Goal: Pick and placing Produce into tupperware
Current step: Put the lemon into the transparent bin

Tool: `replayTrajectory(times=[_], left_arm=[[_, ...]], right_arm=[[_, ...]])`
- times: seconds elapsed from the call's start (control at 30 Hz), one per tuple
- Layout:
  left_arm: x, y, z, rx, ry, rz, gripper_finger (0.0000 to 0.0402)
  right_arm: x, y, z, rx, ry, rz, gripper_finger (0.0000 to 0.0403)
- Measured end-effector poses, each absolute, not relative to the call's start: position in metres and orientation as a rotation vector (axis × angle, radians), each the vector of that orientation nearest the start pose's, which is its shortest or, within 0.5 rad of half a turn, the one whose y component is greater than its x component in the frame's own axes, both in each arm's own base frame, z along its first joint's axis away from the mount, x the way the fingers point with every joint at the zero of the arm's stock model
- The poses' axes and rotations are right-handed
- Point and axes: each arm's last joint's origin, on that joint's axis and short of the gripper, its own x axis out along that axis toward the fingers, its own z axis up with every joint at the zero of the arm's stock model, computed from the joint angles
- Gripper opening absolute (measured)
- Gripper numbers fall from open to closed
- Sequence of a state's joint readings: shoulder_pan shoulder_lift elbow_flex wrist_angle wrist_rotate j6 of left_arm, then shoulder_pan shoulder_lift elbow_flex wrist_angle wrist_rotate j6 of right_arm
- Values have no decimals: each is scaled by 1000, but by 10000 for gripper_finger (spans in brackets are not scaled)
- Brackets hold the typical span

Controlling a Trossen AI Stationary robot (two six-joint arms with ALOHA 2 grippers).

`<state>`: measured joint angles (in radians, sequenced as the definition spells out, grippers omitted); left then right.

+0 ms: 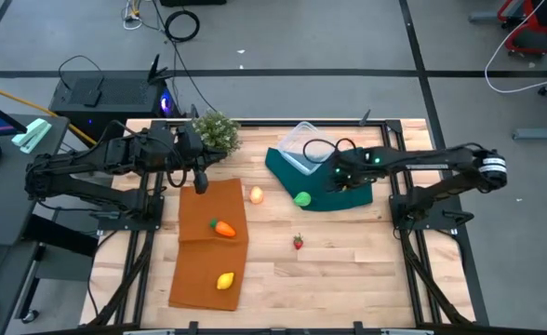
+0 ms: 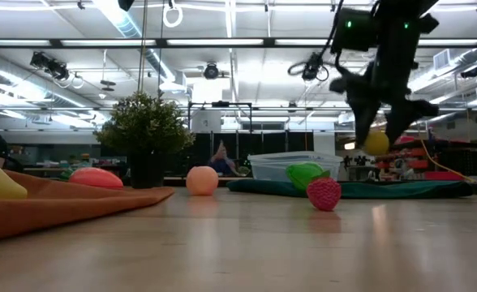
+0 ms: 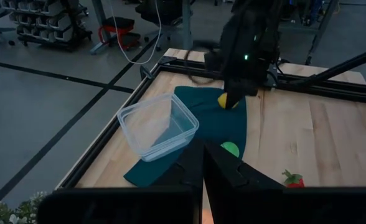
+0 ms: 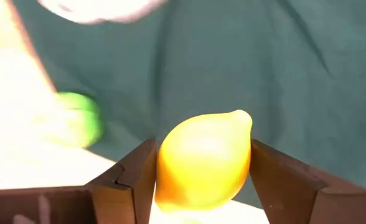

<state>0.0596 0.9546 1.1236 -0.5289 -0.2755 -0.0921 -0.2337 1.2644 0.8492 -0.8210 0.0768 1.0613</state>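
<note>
My right gripper (image 1: pixel 337 179) hangs over the dark green cloth (image 1: pixel 348 194), shut on a yellow lemon (image 2: pixel 376 143). The clear tupperware (image 1: pixel 301 147) rests on the cloth's far part, empty as far as the left wrist view shows. A green ball (image 1: pixel 302 198) lies at the cloth's near edge, with a pale peach ball (image 1: pixel 256 194) beside it. A red strawberry (image 1: pixel 299 242) sits on bare wood. The carrot (image 1: pixel 222 228) and a second lemon (image 1: pixel 225 280) lie on an orange cloth (image 1: pixel 204 265). My left gripper (image 1: pixel 199 181) waits shut above that cloth's far end. My right gripper pinches the lemon (image 4: pixel 201 162) between its two fingers (image 4: pixel 133 171), one on each side of its middle (image 4: pixel 164 158). The fingers come from above, pointing down. The lemon is lifted clear of the green cloth, its pointed tip (image 4: pixel 242 116) free of the fingers.
A bushy potted plant (image 1: pixel 218 130) stands at the far edge between the two arms. Metal frame rails run along the table's left and right sides. Bare wood lies near the strawberry and toward the near edge.
</note>
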Motion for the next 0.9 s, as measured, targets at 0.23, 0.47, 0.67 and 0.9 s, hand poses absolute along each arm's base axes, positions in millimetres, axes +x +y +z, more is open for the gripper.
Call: replayTrajectory(times=[0.23, 0.47, 0.67, 0.9], left_arm=[[188, 19, 386, -49, 345, 347, 24], [188, 19, 386, -52, 344, 348, 17], [188, 19, 386, -58, 343, 349, 13], [188, 19, 386, -61, 342, 349, 24]], right_arm=[[218, -63, 250, 986, 831, -837, 191], [232, -92, 276, 912, 695, -812, 192], [241, -124, 297, 837, 663, -809, 191], [258, -157, 312, 772, 670, -762, 192]])
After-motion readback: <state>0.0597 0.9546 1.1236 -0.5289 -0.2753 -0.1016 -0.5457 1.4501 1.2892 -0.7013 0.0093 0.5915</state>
